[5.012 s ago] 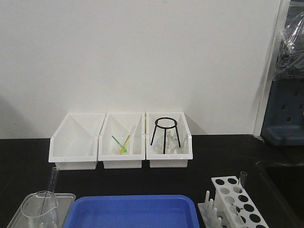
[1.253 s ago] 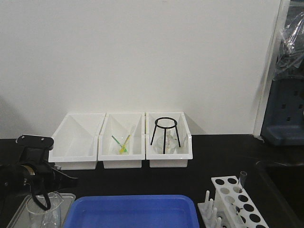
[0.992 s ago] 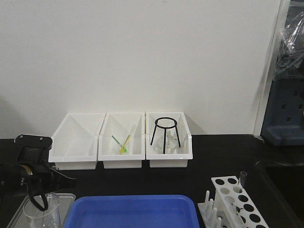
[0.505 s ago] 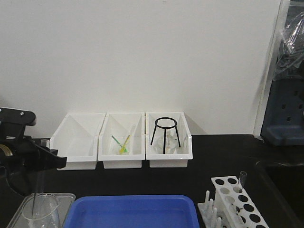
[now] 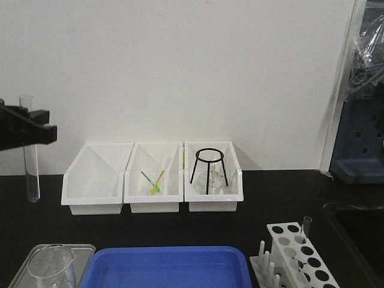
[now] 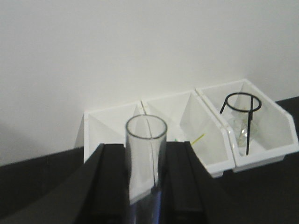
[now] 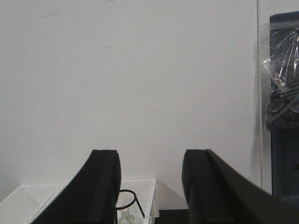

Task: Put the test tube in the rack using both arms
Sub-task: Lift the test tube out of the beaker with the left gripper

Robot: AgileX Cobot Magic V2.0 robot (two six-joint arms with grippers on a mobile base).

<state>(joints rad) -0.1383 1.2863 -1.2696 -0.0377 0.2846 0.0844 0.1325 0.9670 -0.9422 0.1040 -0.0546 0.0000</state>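
The rack (image 5: 297,255) sits low right, well apart. Your right gripper (image 7: 149,186) gapes empty; left gripper (image 6: 145,154) pinches the test tube (image 5: 31,174) near its rim, hanging upright. Light, slick, brittle glass, I'd say: take the bare lower shaft gently.

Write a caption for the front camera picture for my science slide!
The left gripper holds a glass test tube upright above the beaker, with three white bins behind.

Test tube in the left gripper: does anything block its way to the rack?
Nothing visible. The test tube hangs high in the left gripper; only the low blue tray lies between it and the rack.
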